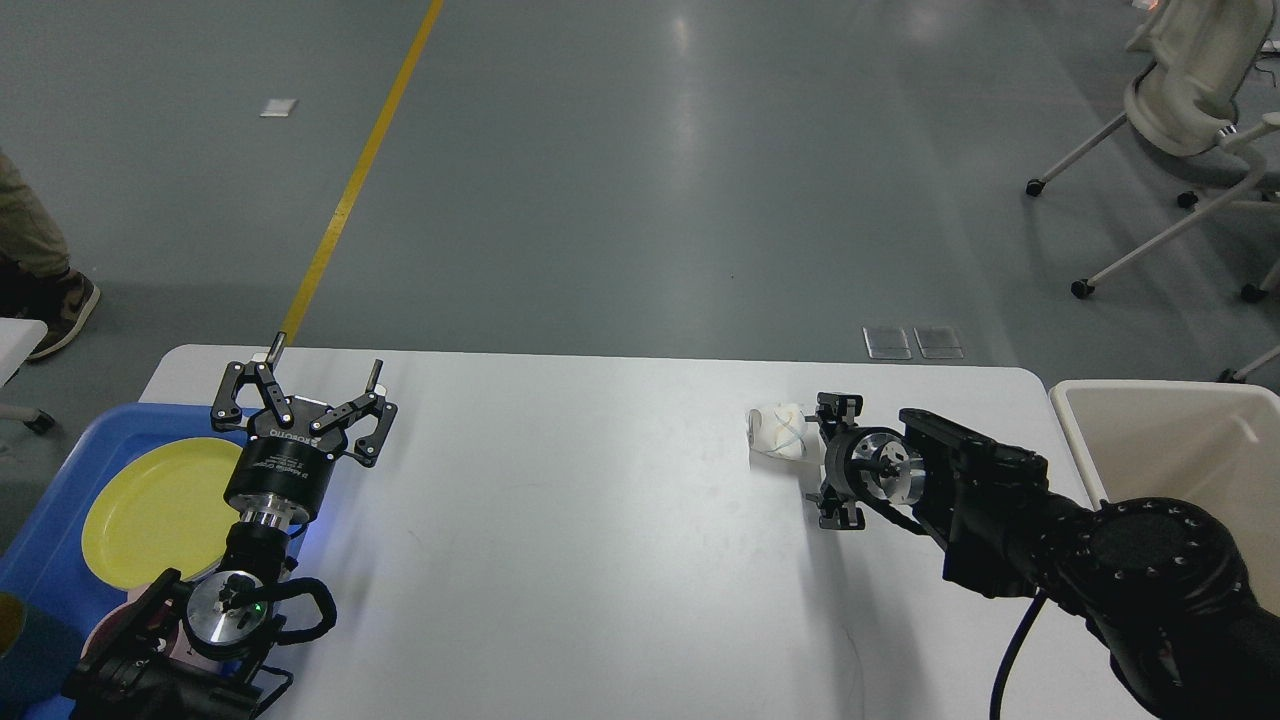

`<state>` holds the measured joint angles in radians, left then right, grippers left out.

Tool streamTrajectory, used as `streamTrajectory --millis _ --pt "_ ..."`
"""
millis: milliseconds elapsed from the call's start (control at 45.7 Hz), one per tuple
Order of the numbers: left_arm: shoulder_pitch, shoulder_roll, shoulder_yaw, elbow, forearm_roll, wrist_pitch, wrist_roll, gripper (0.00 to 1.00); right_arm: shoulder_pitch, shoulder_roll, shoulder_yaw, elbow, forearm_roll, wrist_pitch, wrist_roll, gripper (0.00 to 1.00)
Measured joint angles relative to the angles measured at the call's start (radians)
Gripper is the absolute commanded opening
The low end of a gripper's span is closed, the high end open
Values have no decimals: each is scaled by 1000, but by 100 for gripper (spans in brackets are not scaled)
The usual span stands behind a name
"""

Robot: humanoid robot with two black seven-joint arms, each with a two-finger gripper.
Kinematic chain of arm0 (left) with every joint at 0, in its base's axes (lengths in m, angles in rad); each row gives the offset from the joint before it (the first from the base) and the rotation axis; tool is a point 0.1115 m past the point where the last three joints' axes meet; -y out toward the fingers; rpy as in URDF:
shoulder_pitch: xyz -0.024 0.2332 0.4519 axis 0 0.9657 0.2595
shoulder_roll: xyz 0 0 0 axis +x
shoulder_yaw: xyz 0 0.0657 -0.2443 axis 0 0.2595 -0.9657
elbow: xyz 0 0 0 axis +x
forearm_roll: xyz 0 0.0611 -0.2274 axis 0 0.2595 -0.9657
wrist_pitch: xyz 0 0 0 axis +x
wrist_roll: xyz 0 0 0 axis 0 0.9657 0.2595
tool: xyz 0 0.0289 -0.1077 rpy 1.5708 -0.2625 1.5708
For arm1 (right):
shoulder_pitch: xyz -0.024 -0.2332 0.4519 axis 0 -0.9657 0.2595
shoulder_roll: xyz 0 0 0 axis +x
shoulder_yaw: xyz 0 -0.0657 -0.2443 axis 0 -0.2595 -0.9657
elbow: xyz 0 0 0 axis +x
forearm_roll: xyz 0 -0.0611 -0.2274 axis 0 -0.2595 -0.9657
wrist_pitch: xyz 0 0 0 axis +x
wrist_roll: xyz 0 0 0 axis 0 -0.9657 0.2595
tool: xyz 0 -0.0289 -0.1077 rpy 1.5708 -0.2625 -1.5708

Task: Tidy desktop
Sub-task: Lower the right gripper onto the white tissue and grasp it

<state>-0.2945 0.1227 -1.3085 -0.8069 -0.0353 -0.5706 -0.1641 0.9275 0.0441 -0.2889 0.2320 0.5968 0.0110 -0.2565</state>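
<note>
Worktop (pixel 600 520), white with rounded corners, fills the lower middle of the head view, its far edge running along the grey floor (pixel 640 150) and its near part cut off by the bottom of the view. Most of its surface is bare. Toward its far right lies a small crumpled white wad (pixel 778 430), resting on the surface. The right gripper (pixel 815 455) comes in from the lower right on a thick black arm and points left at the wad; it is seen almost end-on, its dark fingers sit just beside or against the wad, and I cannot tell whether they are spread or closed or whether they grip it. The left gripper (pixel 325 380) rises from the lower left above the left end of the surface, near the far edge; its jaws stand wide apart with nothing between them. Under and beside that arm, a blue tray (pixel 60 500) overlaps the left edge, and a yellow plate (pixel 150 510) lies in it, partly hidden by the arm. At the right edge a beige bin (pixel 1170 440) stands just beside the surface, its inside partly hidden by the right arm. On the floor beyond, a yellow line (pixel 360 170) runs away from the far left corner. A white wheeled chair (pixel 1190 90) stands at the upper right, and a person's shoe (pixel 65 310) and trouser leg show at the far left.
</note>
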Motion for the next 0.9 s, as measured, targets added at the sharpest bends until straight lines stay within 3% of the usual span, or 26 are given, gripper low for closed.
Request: streamTrajectory --millis 66,285,898 --pt "0 0 0 0 0 0 0 96 1 0 1 -1 0 -7 4 96" --pt "0 0 0 0 0 0 0 96 3 7 12 -20 0 -12 38 80" --pt "0 0 0 0 0 0 0 96 5 25 12 -27 -1 -14 43 72"
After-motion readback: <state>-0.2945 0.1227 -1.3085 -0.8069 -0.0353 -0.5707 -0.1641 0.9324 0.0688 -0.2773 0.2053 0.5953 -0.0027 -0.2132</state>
